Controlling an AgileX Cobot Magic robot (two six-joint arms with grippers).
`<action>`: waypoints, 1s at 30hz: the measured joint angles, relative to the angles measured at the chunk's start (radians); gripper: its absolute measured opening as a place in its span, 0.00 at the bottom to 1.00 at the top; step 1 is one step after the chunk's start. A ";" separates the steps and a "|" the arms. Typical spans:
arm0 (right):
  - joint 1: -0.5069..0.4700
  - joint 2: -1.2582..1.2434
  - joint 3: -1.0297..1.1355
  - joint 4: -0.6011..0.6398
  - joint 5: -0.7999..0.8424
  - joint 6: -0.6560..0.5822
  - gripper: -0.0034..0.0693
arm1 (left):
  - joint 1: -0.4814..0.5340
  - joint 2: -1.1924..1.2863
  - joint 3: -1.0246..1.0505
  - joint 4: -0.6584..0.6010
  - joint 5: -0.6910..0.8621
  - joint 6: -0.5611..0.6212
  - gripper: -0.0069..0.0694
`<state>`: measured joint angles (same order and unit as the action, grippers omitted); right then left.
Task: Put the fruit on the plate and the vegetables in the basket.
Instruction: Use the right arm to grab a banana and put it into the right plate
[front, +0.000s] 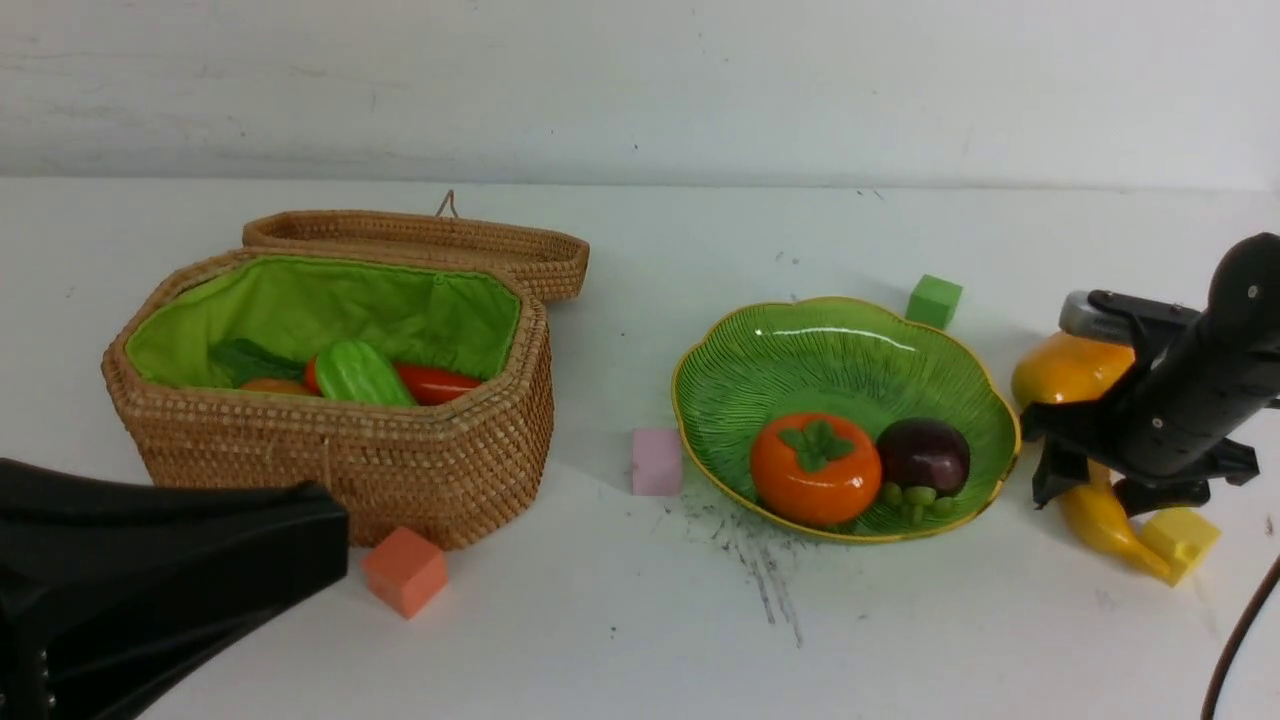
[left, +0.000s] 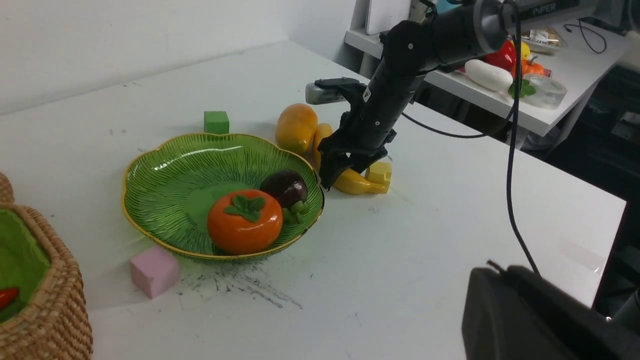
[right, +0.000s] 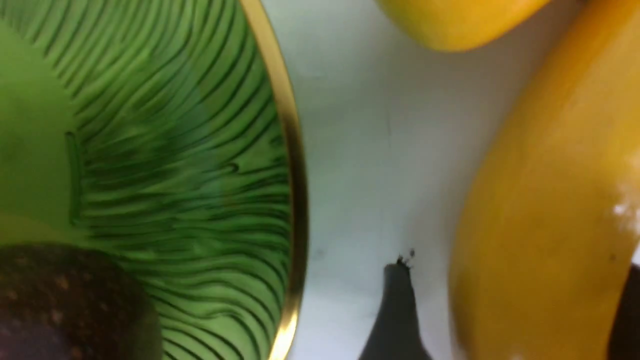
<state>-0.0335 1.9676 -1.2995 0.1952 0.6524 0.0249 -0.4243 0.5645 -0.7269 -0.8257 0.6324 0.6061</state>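
**Right end effector straddles the banana beside the plate**

The banana lies on the desk near its right edge, directly under the right end effector. The fingers stand apart, one on each side of the fruit's middle. The right wrist view shows bare desk between one finger and the yellow skin, so I judge this no grip yet.

The banana's long axis runs from the mango at its far end towards the desk's near edge. There its tip meets a yellow cube. The jaws sit across that axis, which suits a squeeze. Whether mango and banana touch I cannot tell.

The plate is just beside the banana, on the robot's left, so the carry is short and the right arm is much the nearer. The raised rim must be cleared. The persimmon and mangosteen fill the plate's near half, and the far half is bare.

The left end effector is closed and high above the near left corner, in front of the basket, well out of the way.
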 joint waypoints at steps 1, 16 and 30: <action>0.000 0.002 0.000 0.000 -0.006 0.000 0.71 | 0.000 0.000 0.000 0.000 -0.001 0.000 0.07; -0.001 -0.051 0.000 0.011 0.028 0.001 0.49 | 0.000 0.000 0.000 0.039 -0.004 0.000 0.07; 0.212 -0.315 -0.046 0.348 0.016 -0.305 0.49 | 0.000 0.000 0.000 0.095 -0.043 0.000 0.08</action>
<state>0.1789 1.6530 -1.3459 0.5433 0.6682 -0.2802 -0.4243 0.5645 -0.7269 -0.7311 0.5898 0.6061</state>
